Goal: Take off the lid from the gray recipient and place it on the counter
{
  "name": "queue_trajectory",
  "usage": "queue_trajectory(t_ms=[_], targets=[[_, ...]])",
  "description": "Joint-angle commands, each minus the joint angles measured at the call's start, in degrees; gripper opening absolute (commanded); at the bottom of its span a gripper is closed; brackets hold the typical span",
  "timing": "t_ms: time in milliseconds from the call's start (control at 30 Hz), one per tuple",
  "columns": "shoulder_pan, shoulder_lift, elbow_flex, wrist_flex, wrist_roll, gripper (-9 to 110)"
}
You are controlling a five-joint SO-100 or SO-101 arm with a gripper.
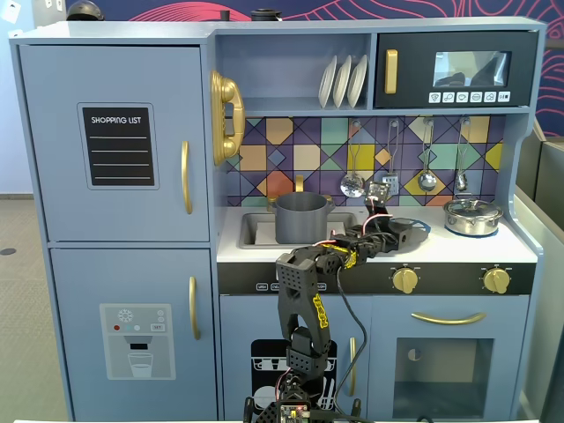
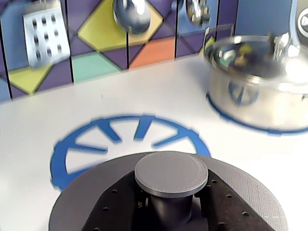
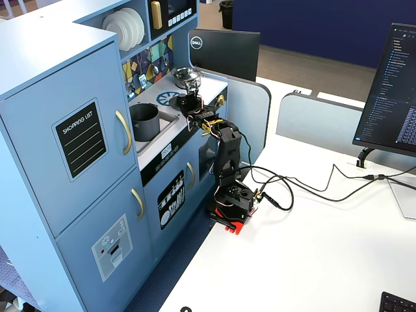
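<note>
The gray recipient point(image 1: 301, 218) stands open in the inset sink, with no lid on it; it also shows in a fixed view point(image 3: 144, 121). My gripper point(image 2: 171, 204) is shut on the stem under the knob point(image 2: 171, 173) of the dark-gray lid point(image 2: 91, 202), with black fingers point(image 2: 118, 207) on both sides. The lid hangs low over the white counter point(image 2: 144, 91), covering the near part of the blue burner print point(image 2: 96, 139). I cannot tell if it touches the counter. In both fixed views the gripper point(image 1: 398, 233) point(image 3: 190, 103) is right of the sink.
The shiny silver pot point(image 2: 260, 82) with its glass lid stands on the counter to the right, close to the burner print; it also shows in a fixed view point(image 1: 472, 215). Utensils point(image 1: 352, 183) hang on the tiled back wall. Yellow knobs point(image 1: 404, 279) line the front edge.
</note>
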Motion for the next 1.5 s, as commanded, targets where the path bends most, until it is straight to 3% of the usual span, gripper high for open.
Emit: queue_trajectory(t_ms=[0,467,667,833,1333,1467], targets=[[-0.18,0.53,0.09,-2.90,0.70,0],[-0.35,0.53,3.34,-4.48,-0.18,0],[0.97,1.93,5.19,-5.45,0.70,22],[2.11,2.46,5.19,-6.06,0.97,32],[0.97,5.80,1.49,-7.56,1.85,30],[-0.44,11.60,-1.14,-2.37,1.58,29]])
